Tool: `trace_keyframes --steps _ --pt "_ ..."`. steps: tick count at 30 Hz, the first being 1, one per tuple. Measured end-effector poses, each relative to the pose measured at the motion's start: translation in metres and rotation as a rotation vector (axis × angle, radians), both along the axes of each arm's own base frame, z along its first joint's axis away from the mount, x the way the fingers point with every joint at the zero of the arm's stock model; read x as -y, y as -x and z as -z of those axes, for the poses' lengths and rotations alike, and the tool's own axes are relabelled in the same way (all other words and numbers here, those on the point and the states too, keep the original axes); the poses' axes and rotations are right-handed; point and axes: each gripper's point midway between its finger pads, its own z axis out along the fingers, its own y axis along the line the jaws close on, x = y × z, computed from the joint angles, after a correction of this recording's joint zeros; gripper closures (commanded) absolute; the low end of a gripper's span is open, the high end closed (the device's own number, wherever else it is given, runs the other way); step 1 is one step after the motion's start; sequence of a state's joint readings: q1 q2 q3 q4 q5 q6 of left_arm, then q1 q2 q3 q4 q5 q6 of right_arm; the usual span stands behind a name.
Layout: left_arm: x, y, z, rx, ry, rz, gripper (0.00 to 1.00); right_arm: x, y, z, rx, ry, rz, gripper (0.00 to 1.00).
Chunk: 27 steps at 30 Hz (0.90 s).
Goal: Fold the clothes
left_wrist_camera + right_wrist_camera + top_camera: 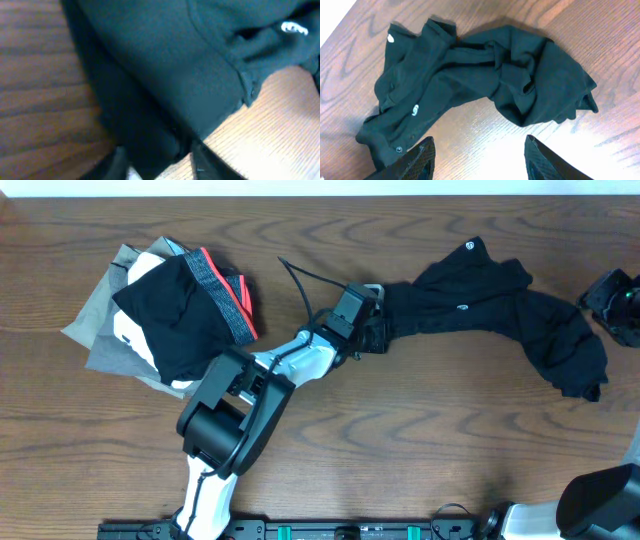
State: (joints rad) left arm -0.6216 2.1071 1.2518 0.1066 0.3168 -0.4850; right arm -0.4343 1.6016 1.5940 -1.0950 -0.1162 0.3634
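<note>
– Left tool, seen from above: where is it?
– At the left end of the black shirt, which lies crumpled across the far right part of the wooden worktop. The shirt's small round white logo is up at its far edge. A pile of other garments sits well apart on the left. The jaws are hidden from up here.
– And the right tool?
– Near the shirt's right end, not touching it.
– What does the left wrist view add?
– Two dark fingers at the near edge stand narrow. A bunch of the shirt's cloth fills the gap between them, but they are still closing on it. White lettering shows at the far right.
– And the right wrist view?
– Jaws wide, with only bare wood between them. The whole shirt lies beyond the fingertips, clear of this tool, bunched in the middle with one end spread to the right.
</note>
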Motion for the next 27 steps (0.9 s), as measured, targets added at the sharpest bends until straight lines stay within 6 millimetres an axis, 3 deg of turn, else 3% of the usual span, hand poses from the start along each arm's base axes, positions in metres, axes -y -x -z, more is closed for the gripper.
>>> trace_keyframes --steps 2,5,8,11,15,17,18,19,21,25,27 --pt "-0.003 -0.001 0.002 -0.008 -0.007 -0.012 0.94 0.0 0.0 0.001 -0.002 -0.001 0.0 0.45" --pt "-0.02 0.001 0.008 -0.052 -0.057 -0.026 0.94 0.0 0.0 0.001 -0.001 -0.001 0.0 0.45" --pt "-0.053 0.009 0.003 -0.118 -0.137 -0.064 0.94 0.0 -0.001 0.001 0.002 0.0 0.0 0.44" --pt "-0.096 0.013 -0.031 -0.128 -0.215 -0.129 0.94 0.001 -0.002 0.003 0.005 0.002 0.0 0.46" --pt "-0.157 0.015 -0.106 -0.03 -0.281 -0.228 0.93 0.001 -0.004 0.012 0.008 0.002 -0.001 0.48" --pt "-0.178 0.019 -0.129 0.002 -0.305 -0.261 0.83 0.0 -0.007 0.022 0.015 -0.005 -0.01 0.48" --pt "-0.186 0.022 -0.136 0.012 -0.322 -0.265 0.72 -0.003 -0.011 0.028 0.026 -0.013 -0.028 0.46" --pt "-0.191 0.027 -0.139 0.01 -0.339 -0.263 0.61 -0.009 -0.015 0.035 0.039 -0.023 -0.056 0.45" --pt "-0.198 0.035 -0.136 -0.017 -0.374 -0.259 0.5 -0.023 -0.022 0.047 0.061 -0.041 -0.121 0.43" --pt "-0.205 0.047 -0.125 -0.074 -0.424 -0.244 0.41 -0.059 -0.026 0.075 0.061 -0.084 -0.249 0.42" --pt "-0.203 0.042 -0.127 -0.05 -0.42 -0.24 0.4 -0.071 -0.025 0.087 0.054 -0.099 -0.287 0.41"
